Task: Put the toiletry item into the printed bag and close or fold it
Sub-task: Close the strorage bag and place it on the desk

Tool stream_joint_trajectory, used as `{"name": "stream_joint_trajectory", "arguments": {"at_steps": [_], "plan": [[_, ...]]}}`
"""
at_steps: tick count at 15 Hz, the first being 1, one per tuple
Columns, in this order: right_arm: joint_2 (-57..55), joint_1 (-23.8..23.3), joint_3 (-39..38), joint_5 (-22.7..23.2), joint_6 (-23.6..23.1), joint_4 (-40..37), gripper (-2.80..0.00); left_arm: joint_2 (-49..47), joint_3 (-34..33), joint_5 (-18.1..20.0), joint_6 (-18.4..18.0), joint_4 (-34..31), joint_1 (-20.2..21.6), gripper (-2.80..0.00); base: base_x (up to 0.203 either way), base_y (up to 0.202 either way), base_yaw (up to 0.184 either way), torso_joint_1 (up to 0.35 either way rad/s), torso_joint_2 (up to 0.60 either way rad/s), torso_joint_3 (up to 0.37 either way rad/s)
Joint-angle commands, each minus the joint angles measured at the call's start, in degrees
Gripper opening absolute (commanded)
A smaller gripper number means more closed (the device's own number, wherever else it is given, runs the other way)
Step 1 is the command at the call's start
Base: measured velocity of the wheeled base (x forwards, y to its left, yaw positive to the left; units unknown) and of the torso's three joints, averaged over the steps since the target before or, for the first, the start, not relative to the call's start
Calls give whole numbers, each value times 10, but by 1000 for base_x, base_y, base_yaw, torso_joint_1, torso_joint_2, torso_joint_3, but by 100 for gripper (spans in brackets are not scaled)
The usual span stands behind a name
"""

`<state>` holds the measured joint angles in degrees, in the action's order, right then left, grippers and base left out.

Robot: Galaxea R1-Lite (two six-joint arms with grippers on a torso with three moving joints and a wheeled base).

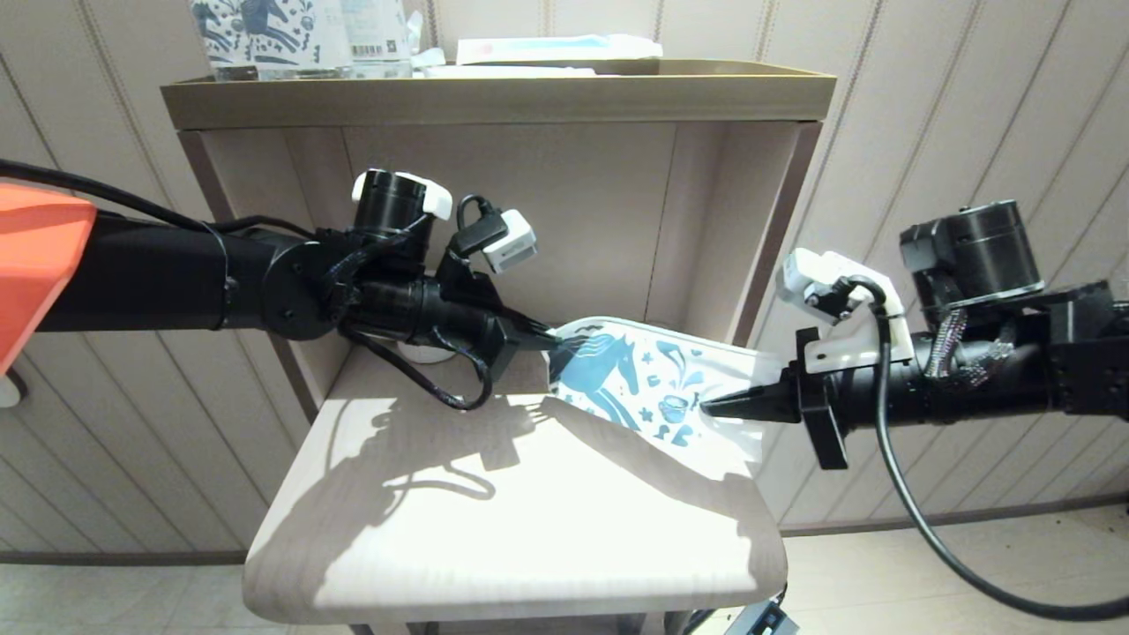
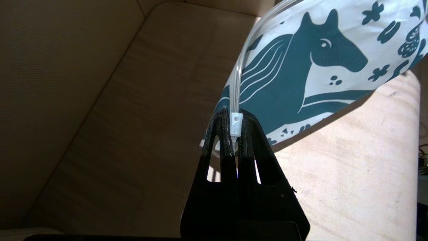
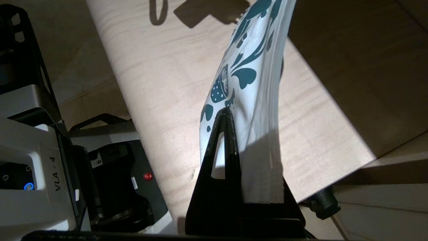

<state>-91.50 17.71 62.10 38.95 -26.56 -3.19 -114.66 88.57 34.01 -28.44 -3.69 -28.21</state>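
Note:
The printed bag (image 1: 644,375), white with a teal horse and doodles, hangs tilted in the air above the wooden table (image 1: 512,529), stretched between both grippers. My left gripper (image 1: 549,339) is shut on the bag's left end, pinching the small clear zipper slider (image 2: 236,124) on the bag (image 2: 301,77). My right gripper (image 1: 706,407) is shut on the right end of the bag (image 3: 254,67). One finger (image 3: 225,140) shows in front of the bag, the other is hidden behind it. The white comb-like toiletry item is not in view.
The table sits in a wooden niche whose back and side walls stand close behind the bag. The shelf top (image 1: 494,88) carries upright horse-printed packs (image 1: 265,35) and a blue-and-white flat packet (image 1: 556,48). A white object (image 1: 428,354) peeks out behind the left arm. The robot's base (image 3: 50,167) is below the table's edge.

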Motion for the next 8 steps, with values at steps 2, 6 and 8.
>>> {"name": "stream_joint_trajectory", "arguments": {"at_steps": [2, 6, 8], "plan": [[-39, 15, 20, 2, -1, 0, -280, -6, 2, 1, -1, 1, 4, -280, 0, 0, 0, 0, 0, 0], [-40, 18, 24, 1, 0, -1, -280, -6, 6, 0, 0, 1, 6, 0, 0, 0, 0, 0, 0, 0], [-40, 18, 24, 1, -1, 0, -280, -15, 11, -2, 1, 2, 11, 0, 0, 0, 0, 0, 0, 0]]}}
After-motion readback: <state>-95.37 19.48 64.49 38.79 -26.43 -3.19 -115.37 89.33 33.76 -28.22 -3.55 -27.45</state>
